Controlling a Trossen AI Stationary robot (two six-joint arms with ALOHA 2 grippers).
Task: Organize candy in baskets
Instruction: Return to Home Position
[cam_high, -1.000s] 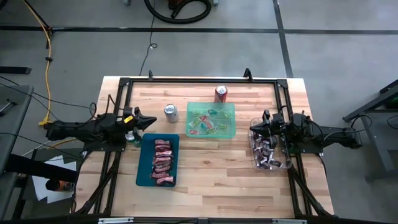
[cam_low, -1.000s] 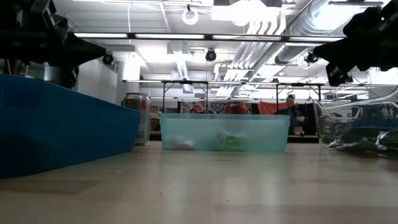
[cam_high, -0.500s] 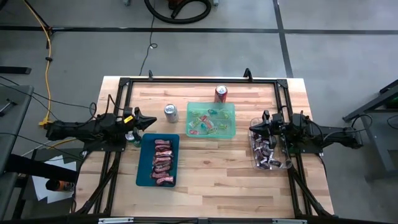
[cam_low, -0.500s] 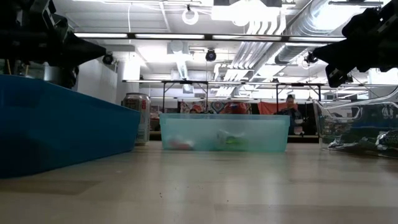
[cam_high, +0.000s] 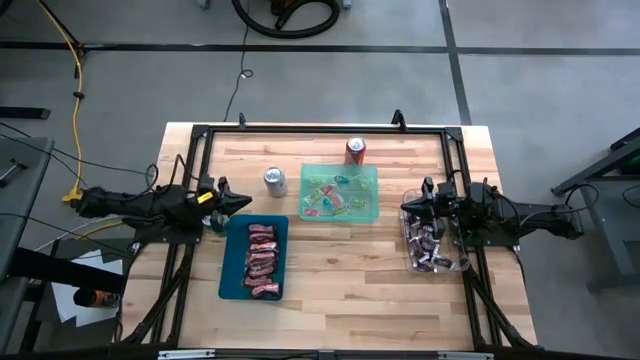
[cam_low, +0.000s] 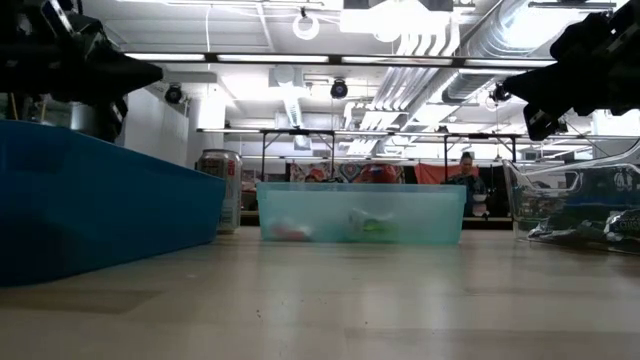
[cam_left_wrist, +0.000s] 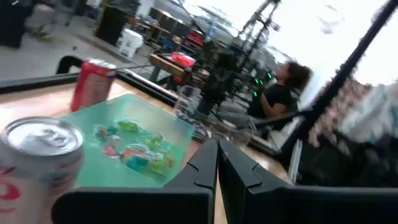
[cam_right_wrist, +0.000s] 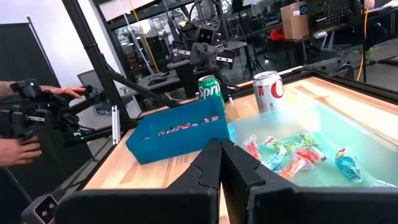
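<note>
The dark teal basket (cam_high: 253, 258) holds red and pink candy (cam_high: 262, 262). Mixed bright candy (cam_high: 332, 195) lies in the light green basket (cam_high: 340, 192), which also shows in the left wrist view (cam_left_wrist: 134, 146). The clear basket (cam_high: 433, 245) carries dark candy (cam_high: 430, 250). My left gripper (cam_high: 247, 201) is shut and empty, raised above the table just beyond the teal basket's far end. My right gripper (cam_high: 405, 207) is shut and empty too, hovering at the clear basket's far left corner. Both wrist views show the fingers closed together (cam_left_wrist: 217, 152) (cam_right_wrist: 221, 152).
A silver can (cam_high: 275, 182) stands between my left gripper and the green basket. A red can (cam_high: 355, 151) stands beyond that basket, and a green can (cam_right_wrist: 210, 87) is next to the teal basket's far left corner. A black frame rims the table. People show beyond the table (cam_right_wrist: 25, 118).
My left gripper has shifted slightly toward the table's near edge and risen a little in the low view, staying shut. The baskets, candy and cans have kept their places.
</note>
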